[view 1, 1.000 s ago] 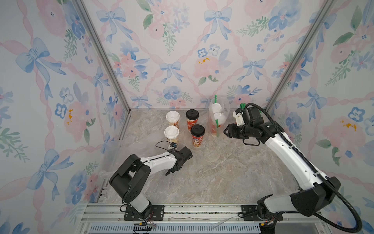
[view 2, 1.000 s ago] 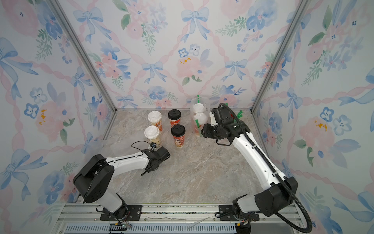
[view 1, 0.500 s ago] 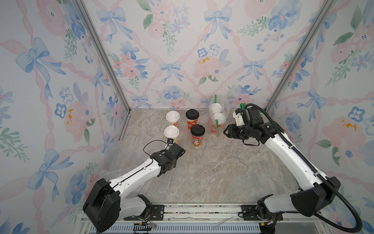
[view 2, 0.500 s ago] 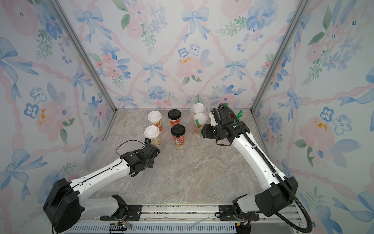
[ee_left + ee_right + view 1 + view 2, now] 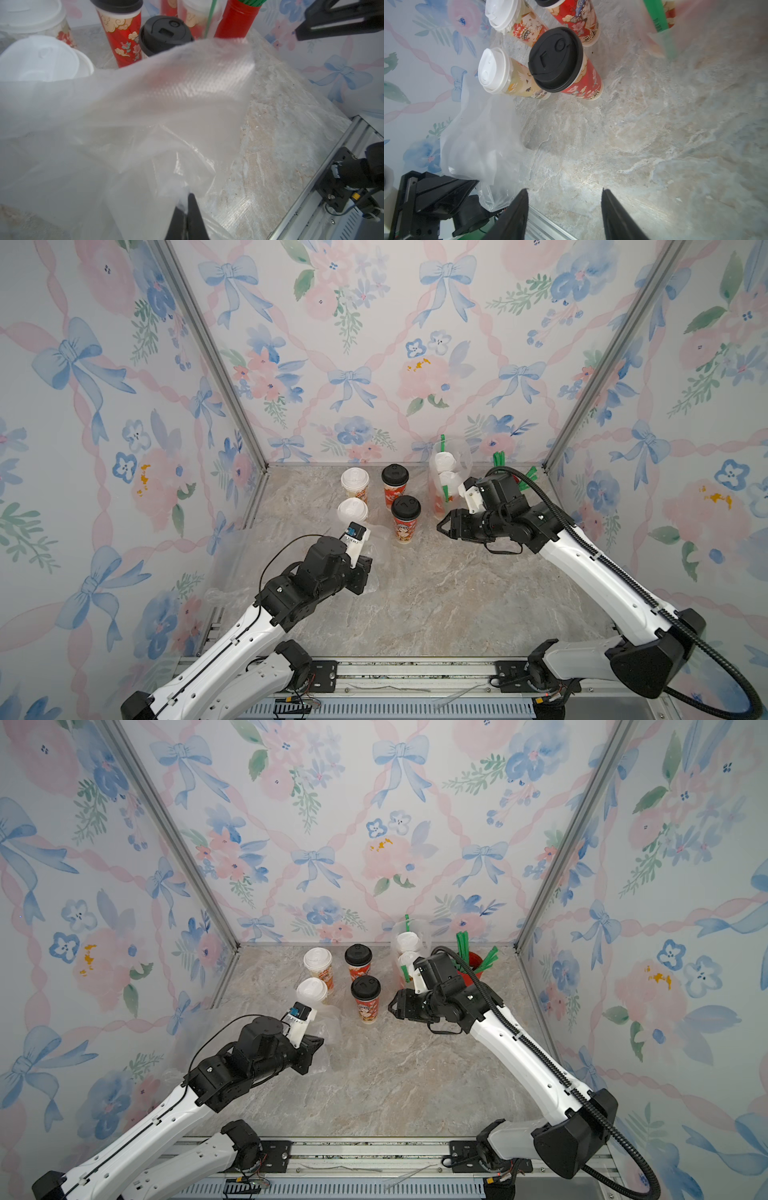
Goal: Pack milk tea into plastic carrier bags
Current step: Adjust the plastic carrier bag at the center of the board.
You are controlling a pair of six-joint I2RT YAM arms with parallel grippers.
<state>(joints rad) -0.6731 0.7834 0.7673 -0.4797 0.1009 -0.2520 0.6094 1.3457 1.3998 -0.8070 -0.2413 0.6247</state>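
Four milk tea cups stand free at the back: two white-lidded (image 5: 354, 480) (image 5: 352, 510) and two black-lidded (image 5: 395, 477) (image 5: 406, 508). Behind my right arm, a filled plastic carrier bag (image 5: 446, 472) holds two white-lidded cups. My left gripper (image 5: 365, 572) (image 5: 188, 199) is shut on a fold of an empty clear carrier bag (image 5: 380, 539) (image 5: 145, 116), which billows up in front of the near white-lidded cup. My right gripper (image 5: 441, 526) (image 5: 564, 193) hangs open and empty over bare table, right of the near black-lidded cup (image 5: 556, 58).
A plain red cup of green straws (image 5: 473, 965) stands in the back right corner behind my right wrist. More clear plastic (image 5: 228, 597) lies by the left wall. Flowered walls close three sides, and a metal rail (image 5: 415, 672) runs along the front.
My left gripper has shut on the clear bag while its arm swung round, the elbow moving toward the front left. My right arm has moved a little to the left, with its jaws slightly wider.
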